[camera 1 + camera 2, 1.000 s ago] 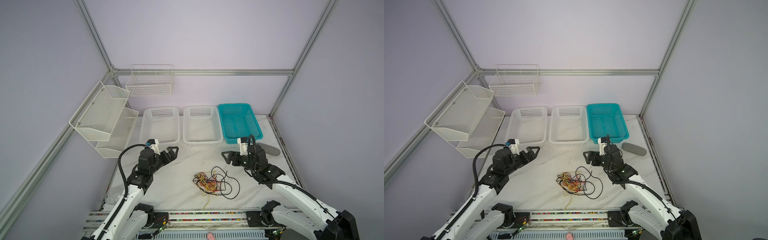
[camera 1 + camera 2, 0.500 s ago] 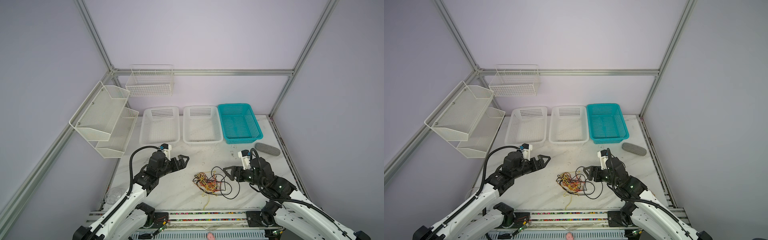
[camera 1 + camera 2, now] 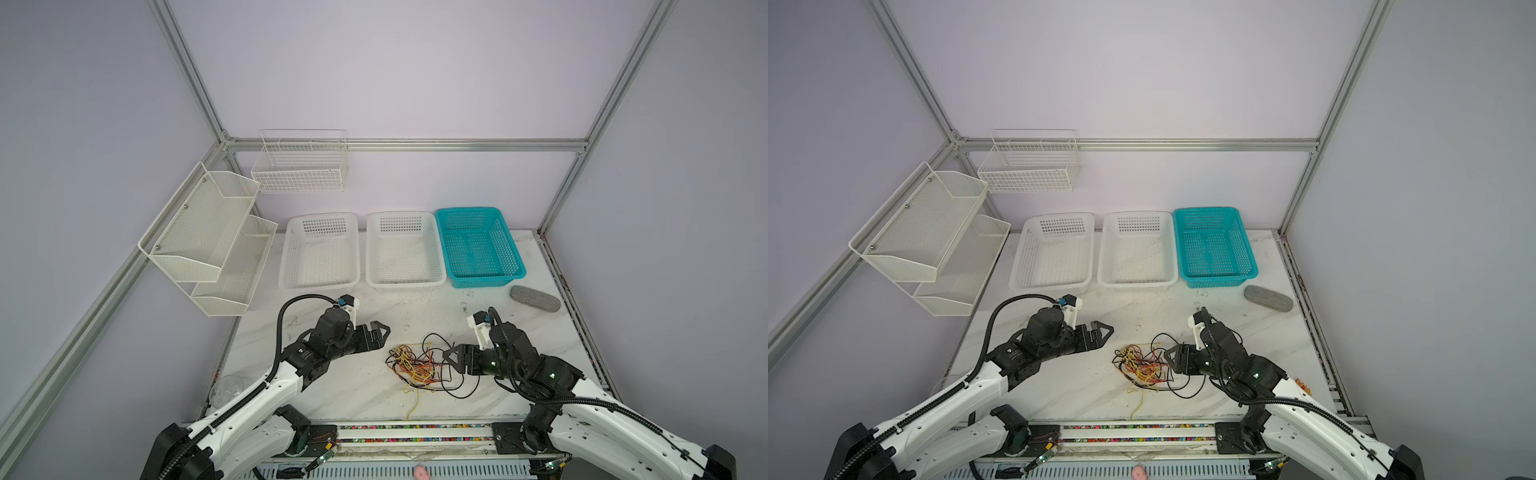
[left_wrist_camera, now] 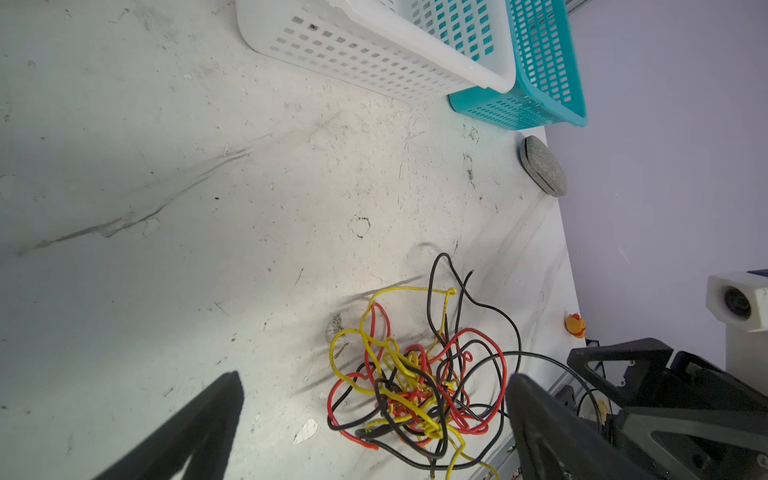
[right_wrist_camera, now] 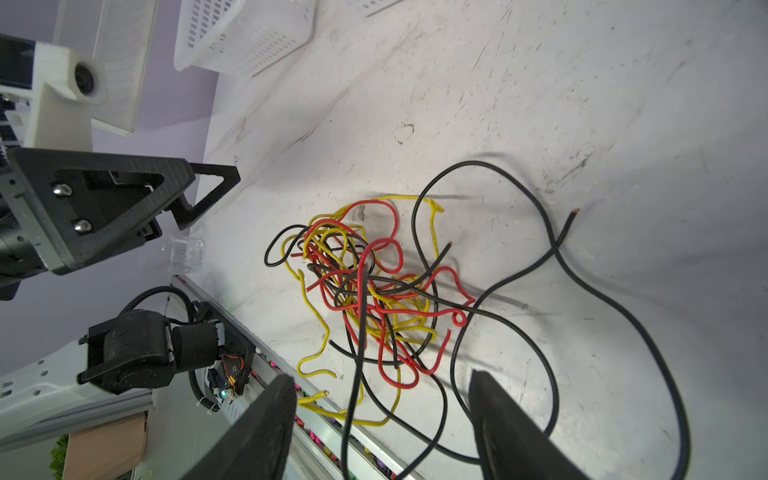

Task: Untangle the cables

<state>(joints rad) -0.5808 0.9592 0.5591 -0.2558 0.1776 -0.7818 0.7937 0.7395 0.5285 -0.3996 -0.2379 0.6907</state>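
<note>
Beside the cables, closer than before, left claw sits spread; right claw narrower but parted, seemingly straddling strands.

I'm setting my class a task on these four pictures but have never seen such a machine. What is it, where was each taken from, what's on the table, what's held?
Two robot arms, each ending in a two-fingered hand, work at a white table. Two pictures look down from overhead; two come from cameras on the arms' wrists. On the table lies a tangle of thin black, red and yellow cables, with two white baskets and a teal basket behind. The left hand and right hand sit either side of the tangle, both open; neither grips anything.
</note>
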